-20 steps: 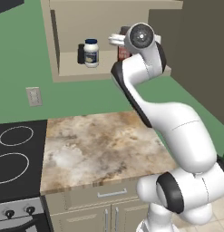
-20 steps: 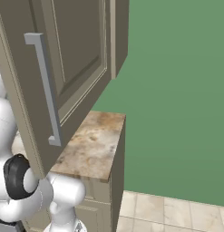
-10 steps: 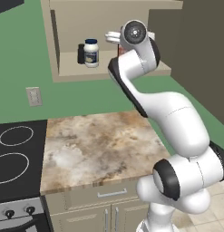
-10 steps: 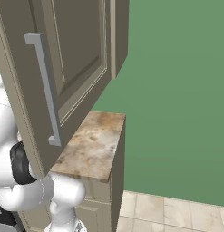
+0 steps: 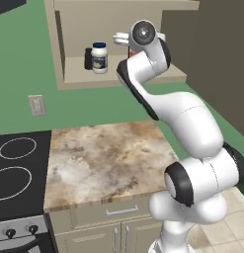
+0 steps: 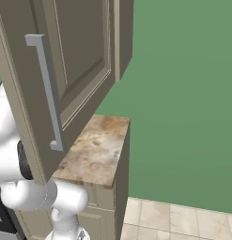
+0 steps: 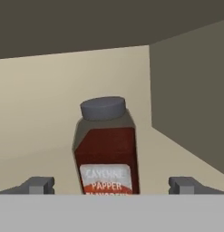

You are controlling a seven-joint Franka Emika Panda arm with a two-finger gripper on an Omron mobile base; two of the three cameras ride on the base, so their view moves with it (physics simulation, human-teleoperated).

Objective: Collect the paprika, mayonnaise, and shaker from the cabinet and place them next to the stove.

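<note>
Paprika [image 7: 106,152] stands upright on the cabinet [image 5: 69,81] shelf, dead ahead between our wide-spread fingertips [image 7: 38,185]. Our gripper [image 7: 111,186] has pushed in closer. Mayonnaise [image 5: 99,58] sits at nine o'clock. Next, close.

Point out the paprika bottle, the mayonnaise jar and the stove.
paprika bottle [image 7: 106,154], hand view, on its red-brown body above the label.
mayonnaise jar [image 5: 99,60], left base view, on its label.
stove [image 5: 15,173], left base view, on the black glass between the burner rings.
</note>
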